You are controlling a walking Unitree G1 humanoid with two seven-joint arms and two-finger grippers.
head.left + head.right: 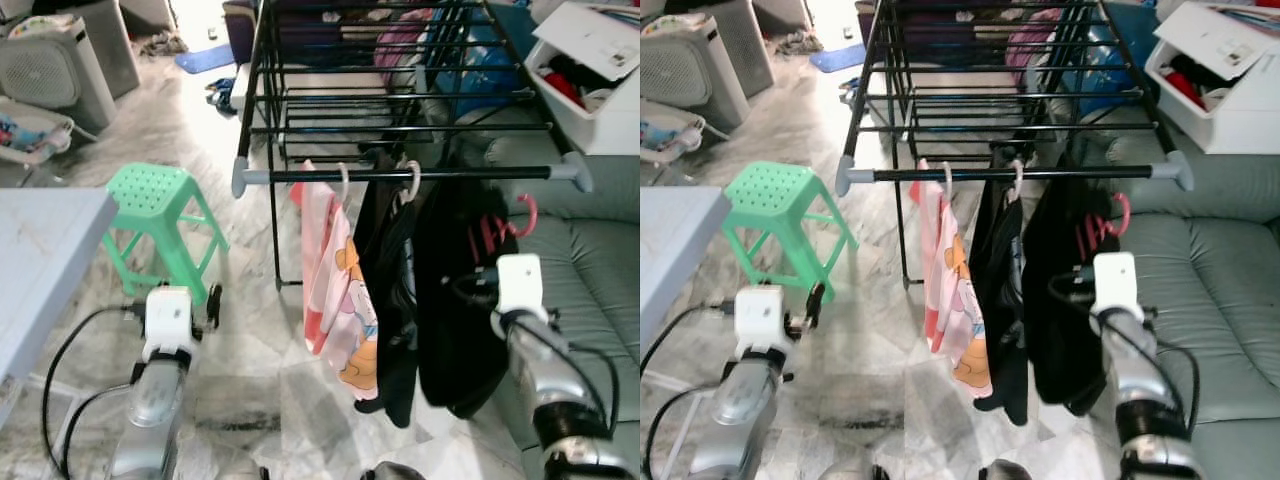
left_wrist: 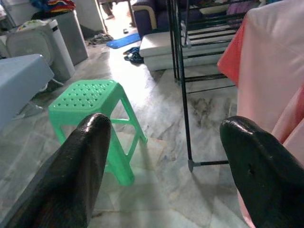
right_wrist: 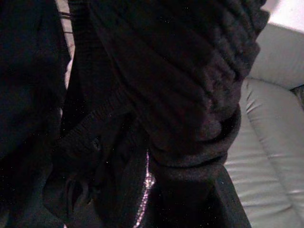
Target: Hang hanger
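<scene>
Left gripper (image 2: 161, 166) hangs with fingers spread wide, empty, near the green stool (image 1: 158, 205). Right gripper's fingers are buried in a black garment (image 1: 455, 290), so their state cannot be told. Its red hanger (image 1: 524, 215) sits beside the rail (image 1: 410, 174), hook partly hidden. No writing is readable.

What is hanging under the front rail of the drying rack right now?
Under the front rail hang a pink printed garment and a black garment on white hooks. A black sweater on a pink hanger covers the right end effector.
</scene>
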